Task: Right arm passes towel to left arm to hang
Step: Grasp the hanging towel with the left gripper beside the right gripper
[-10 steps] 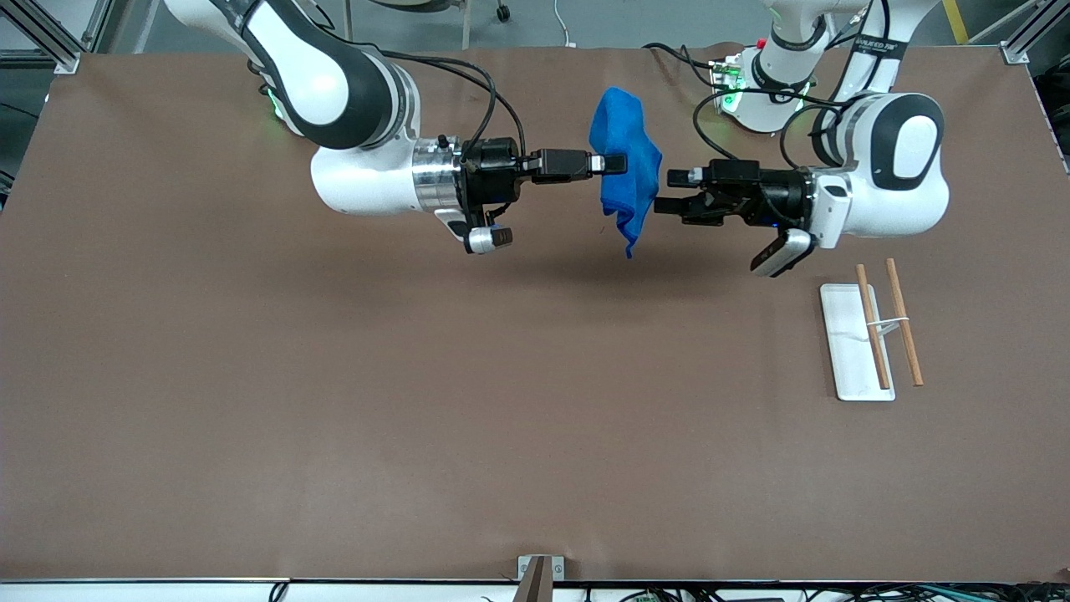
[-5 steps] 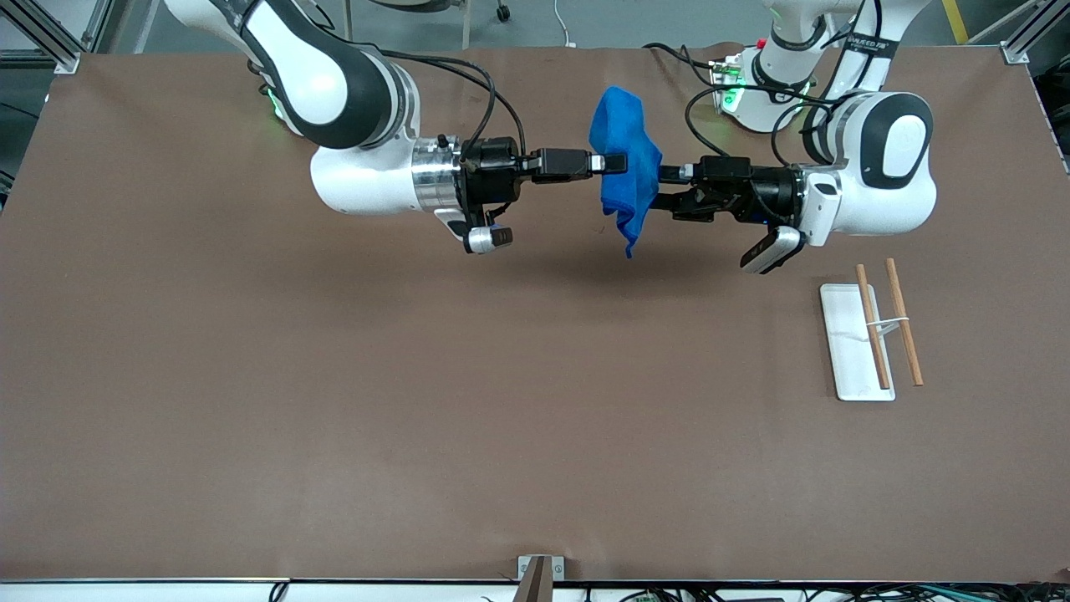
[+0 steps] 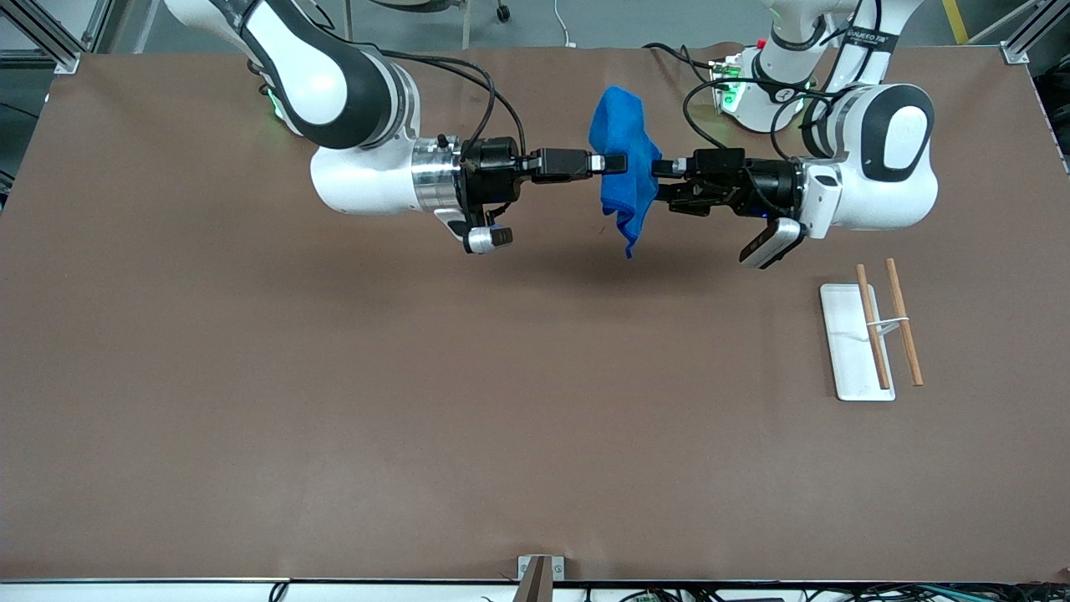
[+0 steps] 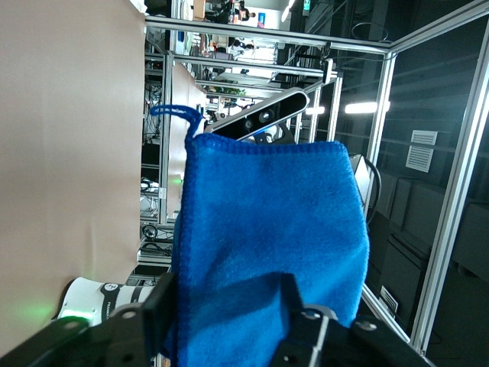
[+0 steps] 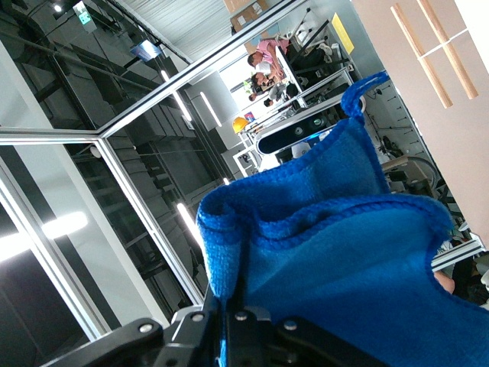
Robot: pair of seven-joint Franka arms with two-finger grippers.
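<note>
Now, from the front view, I see the small bright blue soft cloth towel [image 3: 625, 171] hanging in the air over the brown tabletop [image 3: 334, 401], between my two arms. The right arm's black gripper [image 3: 616, 163], on the arm with the silver wrist ring, is clenched on the towel's side. The left arm's black gripper [image 3: 658, 181], on the arm with the plain white wrist block, meets the towel's other side, its fingers spread with one above and one below the cloth edge, not yet closed. The towel's long axis runs up and down the view, a corner drooping toward the camera. Toward the left arm's end of the tabletop, well apart from the towel, stands a white flat-based rack [image 3: 848, 343] with two thin wooden rods [image 3: 872, 326]; the tabletop between looks free for the carry.

From the left wrist view, the towel [image 4: 267, 252] fills the space between the parted fingers [image 4: 302, 329], so I judge closing is next.

From the right wrist view, the towel [image 5: 344, 260] bunches where the fingers [image 5: 229, 325] pinch it.
</note>
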